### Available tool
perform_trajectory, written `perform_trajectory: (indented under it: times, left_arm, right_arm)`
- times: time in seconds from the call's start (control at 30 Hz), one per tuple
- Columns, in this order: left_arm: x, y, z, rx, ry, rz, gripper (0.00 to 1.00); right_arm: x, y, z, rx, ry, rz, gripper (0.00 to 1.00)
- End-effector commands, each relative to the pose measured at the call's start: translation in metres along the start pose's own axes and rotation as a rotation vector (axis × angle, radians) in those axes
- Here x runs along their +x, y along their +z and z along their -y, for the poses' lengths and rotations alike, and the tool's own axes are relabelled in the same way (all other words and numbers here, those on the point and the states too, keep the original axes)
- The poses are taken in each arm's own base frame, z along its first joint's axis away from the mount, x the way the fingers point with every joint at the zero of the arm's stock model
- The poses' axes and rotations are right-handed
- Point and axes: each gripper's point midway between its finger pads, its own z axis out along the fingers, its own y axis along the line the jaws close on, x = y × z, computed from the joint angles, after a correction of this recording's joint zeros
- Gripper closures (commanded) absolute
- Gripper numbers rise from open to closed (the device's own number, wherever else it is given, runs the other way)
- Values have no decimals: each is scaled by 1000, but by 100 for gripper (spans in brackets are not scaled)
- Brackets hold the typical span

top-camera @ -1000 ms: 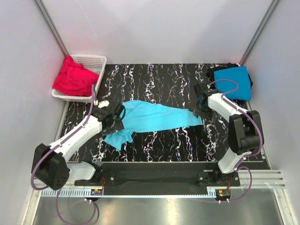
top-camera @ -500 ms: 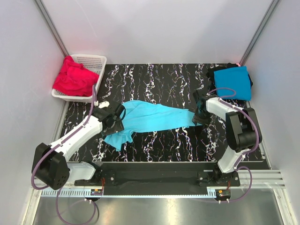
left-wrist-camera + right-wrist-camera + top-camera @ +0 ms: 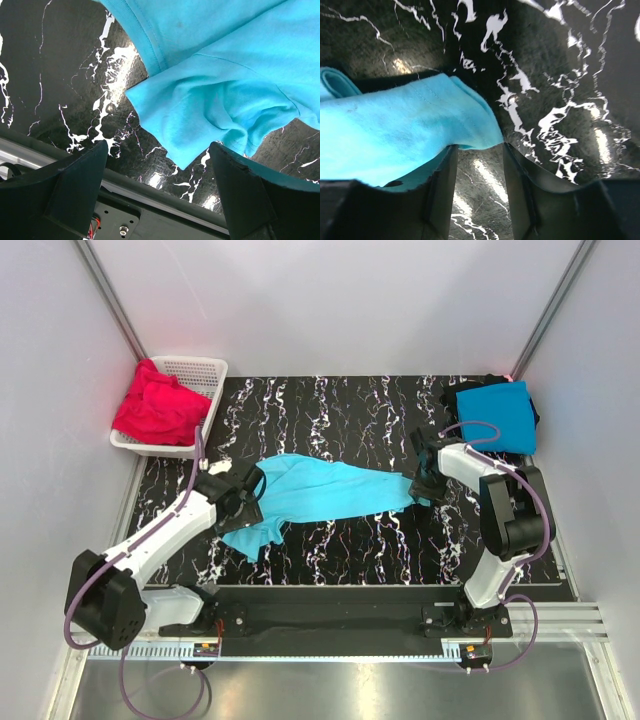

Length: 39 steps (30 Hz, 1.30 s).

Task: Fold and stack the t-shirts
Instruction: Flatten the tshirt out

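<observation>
1. Reaching diagonally in the top view, the left arm sets its pincer [image 3: 250, 495] over the left end of the turquoise shirt [image 3: 320, 490], which lies stretched across the middle of the tabletop [image 3: 340, 410]. The right arm bends inward, its pincer [image 3: 418, 485] at the shirt's right tip. Red shirts [image 3: 155, 405] fill the basket [image 3: 200, 370] at far left. A blue shirt [image 3: 495, 415] lies folded at far right.
2. The left wrist view shows the left pincer [image 3: 157, 150] released, its fingers wide apart over a crumpled sleeve of the shirt [image 3: 225, 75].
3. The right wrist view shows the right pincer [image 3: 480, 150] released and narrowly parted. The corner of the shirt's [image 3: 395, 130] hem lies at its mouth, a detail the top view hides.
</observation>
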Motion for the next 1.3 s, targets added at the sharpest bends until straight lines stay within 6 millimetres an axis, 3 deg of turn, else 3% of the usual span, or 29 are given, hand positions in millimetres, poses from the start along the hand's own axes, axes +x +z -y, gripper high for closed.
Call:
perform_trajectory:
  times: [0.0,0.17,0.33,0.53,0.8,0.87,0.93,1.13,1.27]
  left_arm:
    - [-2,0,0,6,-7,7,11]
    - [-2,2,3,-1,-1,-4,11]
    - [-4,-1,4,9,-5,1,11]
    - [-3,-3,3,20,-6,4,11]
    - [-2,-6,0,23,-8,9,11]
    - [-2,-5,0,22,-7,6,11]
    - [-1,-5,0,23,-9,3,11]
    - [7,-4,-1,36,-14,-11,11]
    - [21,-8,6,94,28,-24,18]
  right_arm:
    - [-21,-16,2,17,-6,71,51]
    - [-27,-22,8,43,-13,100,50]
    - [-20,-9,8,58,-25,72,50]
    - [-9,6,-5,-49,-28,37,57]
    - [-13,8,6,-97,-16,35,62]
    - [-16,8,10,-111,-5,33,66]
    - [-17,6,12,-125,7,35,100]
    - [-16,4,13,-129,9,28,100]
    - [-16,4,12,-134,11,28,100]
